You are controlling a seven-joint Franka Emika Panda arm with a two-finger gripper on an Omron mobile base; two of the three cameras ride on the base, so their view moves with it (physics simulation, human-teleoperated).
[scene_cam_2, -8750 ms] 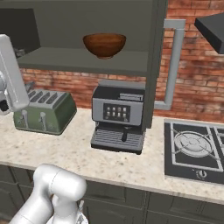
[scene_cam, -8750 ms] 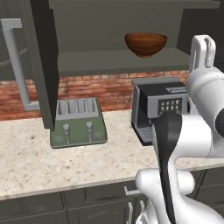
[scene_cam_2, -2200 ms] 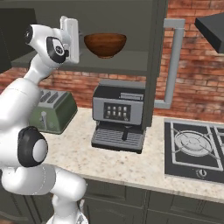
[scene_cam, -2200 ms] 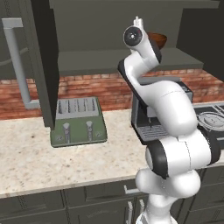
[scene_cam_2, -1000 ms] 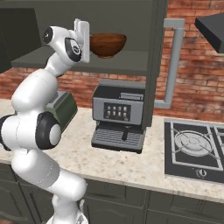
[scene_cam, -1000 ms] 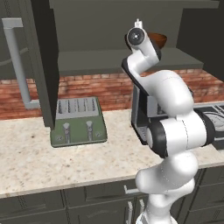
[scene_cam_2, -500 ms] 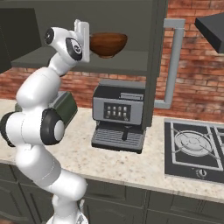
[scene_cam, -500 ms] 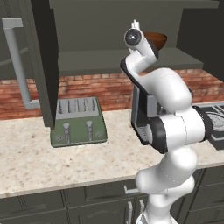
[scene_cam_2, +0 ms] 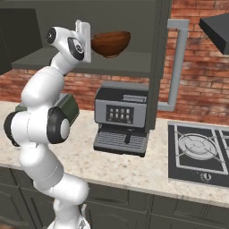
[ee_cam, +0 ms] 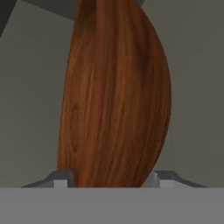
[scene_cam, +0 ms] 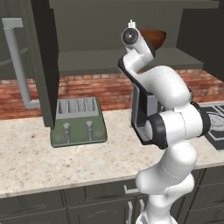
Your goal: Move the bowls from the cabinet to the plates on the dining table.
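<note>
- Reddish-brown bowl (scene_cam_2: 111, 43) is at the cabinet shelf (scene_cam_2: 134, 69), already tilted.
- Hand (scene_cam_2: 87, 42) at its rim, fingers (ee_cam: 61, 178) flanking it; firm grip cannot be confirmed.
- Carrying to a plate remains.

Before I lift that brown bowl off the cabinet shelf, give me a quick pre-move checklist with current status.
1. Gripper at the reddish-brown bowl: ok, it sits against the bowl's side on the shelf.
2. Bowl between the fingertips: ok, in the hand view one tip shows on each side of it.
3. Firm grip: cannot tell, contact is hidden at the picture's edge.
4. Cabinet door out of the way: ok, it stands open.
5. Below the exit path: not ok, the coffee machine stands right under the shelf, so withdraw level first.
</note>
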